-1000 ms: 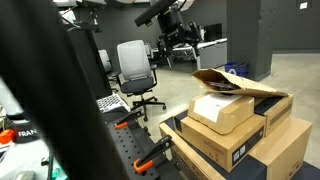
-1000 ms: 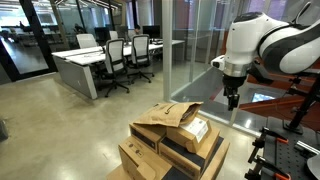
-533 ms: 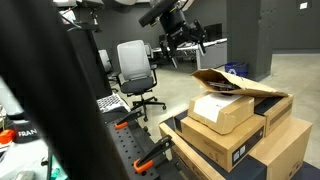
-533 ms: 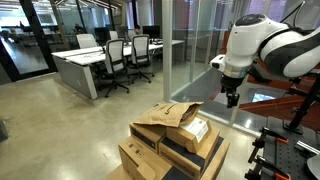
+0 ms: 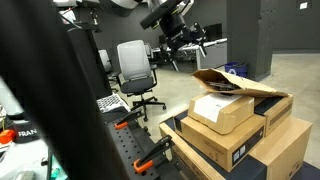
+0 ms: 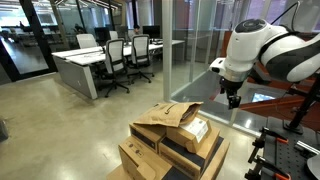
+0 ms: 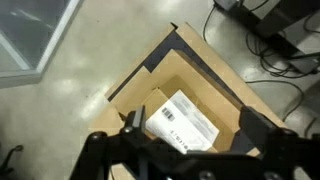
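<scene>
My gripper (image 5: 179, 44) (image 6: 233, 100) hangs open in the air, well above a stack of cardboard boxes (image 5: 243, 150) (image 6: 150, 160). The top box (image 5: 238, 86) (image 6: 163, 115) has its flaps open. A smaller box with a white printed label (image 5: 222, 108) (image 6: 194, 131) (image 7: 186, 122) rests on it. In the wrist view I look down at a slant. The labelled box lies between my two black fingers (image 7: 133, 124), far below them. My gripper (image 7: 195, 126) holds nothing and touches nothing.
A grey office chair (image 5: 135, 70) stands on the concrete floor behind the stack. Desks with chairs (image 6: 110, 55) and a glass wall (image 6: 190, 50) lie further off. A black upright (image 5: 75, 100) blocks the near side, with orange clamps (image 5: 152, 156) by it. Cables (image 7: 270, 40) trail across the floor.
The arm has shifted only slightly above the boxes. The jaws have stayed open and the boxes have not moved.
</scene>
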{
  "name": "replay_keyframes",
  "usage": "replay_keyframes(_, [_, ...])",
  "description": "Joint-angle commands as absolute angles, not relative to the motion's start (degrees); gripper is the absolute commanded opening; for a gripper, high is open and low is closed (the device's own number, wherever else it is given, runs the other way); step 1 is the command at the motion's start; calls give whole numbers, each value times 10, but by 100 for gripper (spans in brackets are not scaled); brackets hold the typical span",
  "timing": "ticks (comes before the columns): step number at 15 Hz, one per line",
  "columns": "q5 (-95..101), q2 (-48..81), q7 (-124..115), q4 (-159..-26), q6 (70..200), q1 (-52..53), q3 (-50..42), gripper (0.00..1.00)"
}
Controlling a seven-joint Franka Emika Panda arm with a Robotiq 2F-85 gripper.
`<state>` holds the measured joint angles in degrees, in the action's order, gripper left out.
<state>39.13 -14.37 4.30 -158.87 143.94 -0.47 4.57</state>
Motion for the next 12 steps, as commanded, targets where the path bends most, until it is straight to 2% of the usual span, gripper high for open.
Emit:
replay_keyframes(1, [422, -134, 26, -1588, 1451, -9, 51, 100])
replay_keyframes(12, [441, -133, 18, -1588, 1440, -1, 46, 100])
